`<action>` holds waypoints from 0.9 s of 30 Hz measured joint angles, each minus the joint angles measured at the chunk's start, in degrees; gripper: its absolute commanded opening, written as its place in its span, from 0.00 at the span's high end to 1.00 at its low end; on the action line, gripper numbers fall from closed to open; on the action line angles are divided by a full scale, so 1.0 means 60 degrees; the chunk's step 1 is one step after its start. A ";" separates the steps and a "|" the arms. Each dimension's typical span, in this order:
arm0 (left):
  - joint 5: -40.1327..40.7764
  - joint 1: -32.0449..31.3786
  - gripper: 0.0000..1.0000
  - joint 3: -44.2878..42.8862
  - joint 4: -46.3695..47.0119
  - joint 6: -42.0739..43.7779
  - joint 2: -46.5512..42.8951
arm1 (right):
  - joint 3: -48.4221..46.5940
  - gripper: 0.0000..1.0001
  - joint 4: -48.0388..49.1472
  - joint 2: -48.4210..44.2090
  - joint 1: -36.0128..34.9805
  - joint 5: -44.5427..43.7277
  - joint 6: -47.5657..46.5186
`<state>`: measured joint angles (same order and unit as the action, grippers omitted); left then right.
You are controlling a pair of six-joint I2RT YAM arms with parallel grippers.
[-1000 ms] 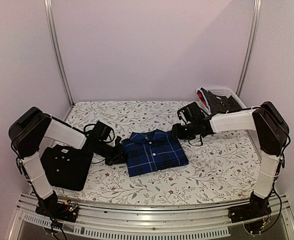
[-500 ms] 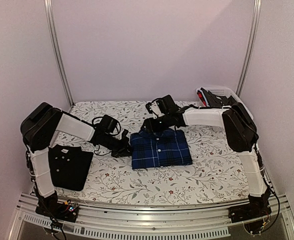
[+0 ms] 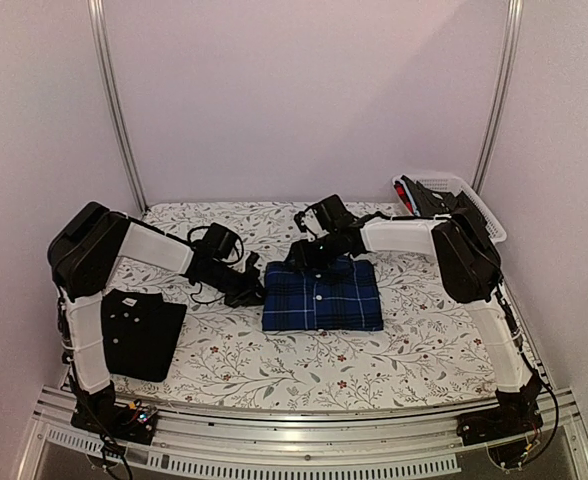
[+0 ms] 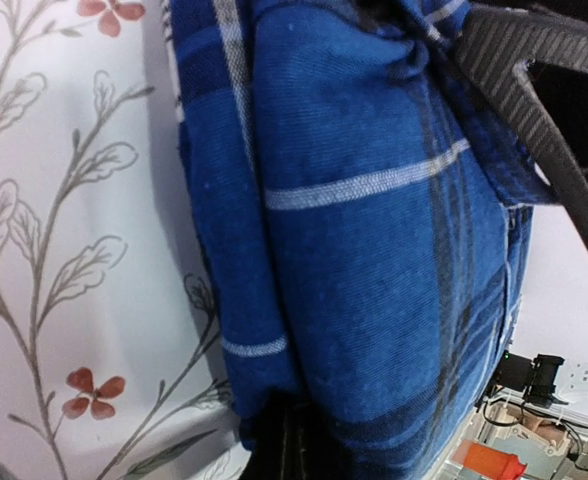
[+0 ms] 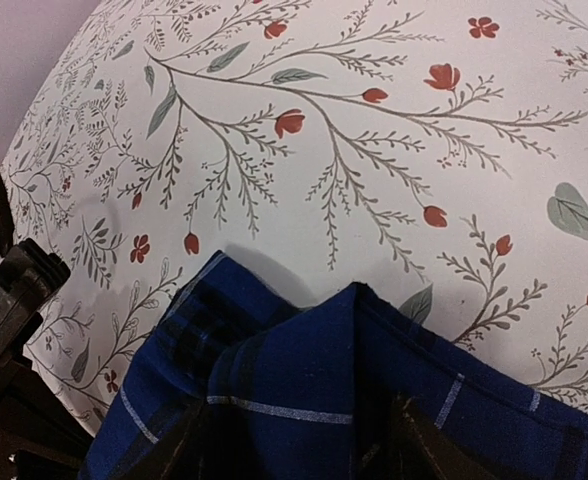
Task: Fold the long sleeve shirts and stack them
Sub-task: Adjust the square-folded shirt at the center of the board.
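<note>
Left tool (image 3: 249,292), up and right of the folded black shirt (image 3: 139,330) at the lower left of the frame, is pinched tight on the left edge of the blue plaid shirt (image 3: 322,298), which lies folded mid-frame on the floral surface (image 3: 424,330). Right tool (image 3: 302,258) sits at that shirt's collar edge, fingers partway apart with cloth between them, can't tell if it's actually gripping tbh.
</note>
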<state>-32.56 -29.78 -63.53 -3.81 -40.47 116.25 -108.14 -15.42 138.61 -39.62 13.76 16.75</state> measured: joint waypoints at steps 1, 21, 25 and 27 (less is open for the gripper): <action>0.0004 0.0000 1.00 0.0011 0.0000 0.0000 -0.0015 | 0.0000 0.41 0.0000 0.0000 0.0044 -0.0007 0.0040; 0.0113 -0.0018 1.00 0.0098 -0.0109 0.0000 -0.0149 | -0.0066 0.59 -0.0007 0.0004 0.0211 0.0437 0.0521; 0.0171 -0.0036 1.00 0.0098 -0.0200 0.0000 -0.0197 | -0.0066 0.68 -0.0007 0.0007 0.0211 0.0579 0.0619; 0.0204 -0.0036 1.00 0.0098 -0.0237 0.0000 -0.0211 | -0.0069 0.77 0.0000 0.0018 0.0211 0.0637 0.0637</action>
<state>-31.33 -30.00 -62.94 -5.23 -40.47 114.98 -108.55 -15.42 138.72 -38.35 17.58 20.58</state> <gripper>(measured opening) 0.003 0.337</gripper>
